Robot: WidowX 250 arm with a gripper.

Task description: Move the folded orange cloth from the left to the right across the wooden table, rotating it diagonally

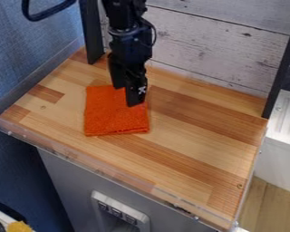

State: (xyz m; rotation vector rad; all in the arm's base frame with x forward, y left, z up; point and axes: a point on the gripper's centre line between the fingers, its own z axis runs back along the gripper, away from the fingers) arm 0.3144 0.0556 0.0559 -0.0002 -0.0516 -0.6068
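Right, in the camera view the black gripper (127, 97) hangs over the far right part of an orange cloth (114, 118), its tip meeting the cloth in the picture; whether it is open or closed, or has any of the fabric in its grip, I cannot tell. The cloth lies flat, squared like a folded towel, spreading from beneath the hand toward the camera and to the picture's left. The wooden top (190, 147) reaches farthest from the hand to the right and toward the near right corner, with less width on the left. Along the near edge, in front of the hand and past the cloth, runs a low clear rim (102, 169). Behind the hand stand whitewashed boards (214, 43), with a dark post (92, 31) just behind it to the left and another dark post (282, 68) well apart to the right. As for markings, a small white mark sits on the gripper near its tip; I can't make out any lettering.
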